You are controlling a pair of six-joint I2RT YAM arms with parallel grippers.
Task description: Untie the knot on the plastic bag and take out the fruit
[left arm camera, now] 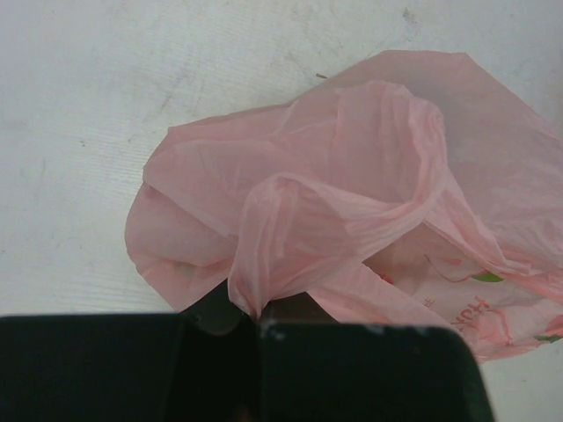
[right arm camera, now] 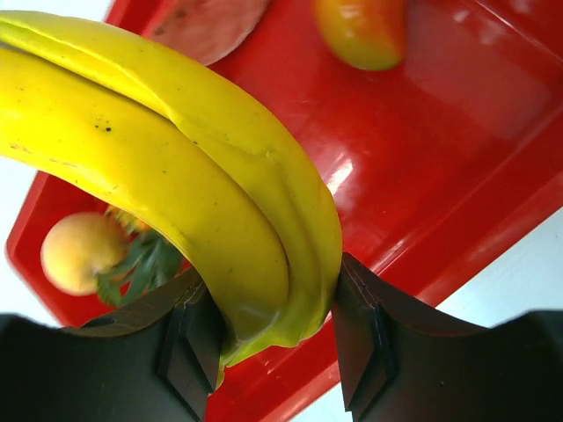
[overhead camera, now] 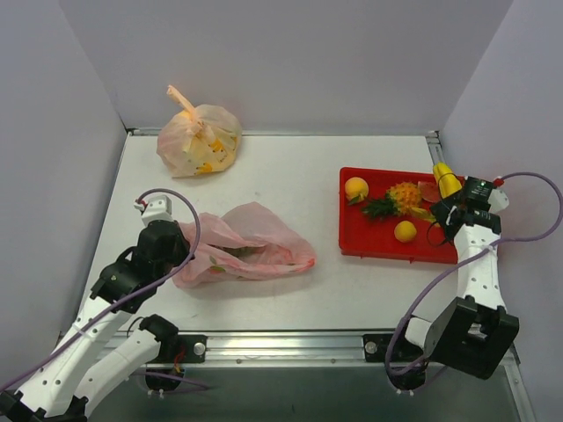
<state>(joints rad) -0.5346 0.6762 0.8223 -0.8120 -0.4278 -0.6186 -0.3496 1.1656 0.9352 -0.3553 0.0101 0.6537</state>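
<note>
The pink plastic bag (overhead camera: 255, 239) lies slumped and open on the table, with something green showing inside; no tied knot shows. My left gripper (overhead camera: 187, 249) is shut on a pinch of the bag's plastic at its left end. In the left wrist view the bag (left arm camera: 352, 176) rises from the closed jaws of that gripper (left arm camera: 256, 322). My right gripper (overhead camera: 453, 195) is shut on the yellow banana bunch (overhead camera: 445, 178) over the red tray's right end. In the right wrist view the banana bunch (right arm camera: 176, 167) sits between both fingers of the gripper (right arm camera: 273, 343). A pineapple (overhead camera: 401, 197) lies in the tray.
The red tray (overhead camera: 369, 237) at right also holds two oranges (overhead camera: 356, 187) (overhead camera: 405, 230) and a pinkish slice (overhead camera: 428, 190). A tied pale orange bag (overhead camera: 199, 141) with yellow fruit stands at the back left. White walls enclose the table.
</note>
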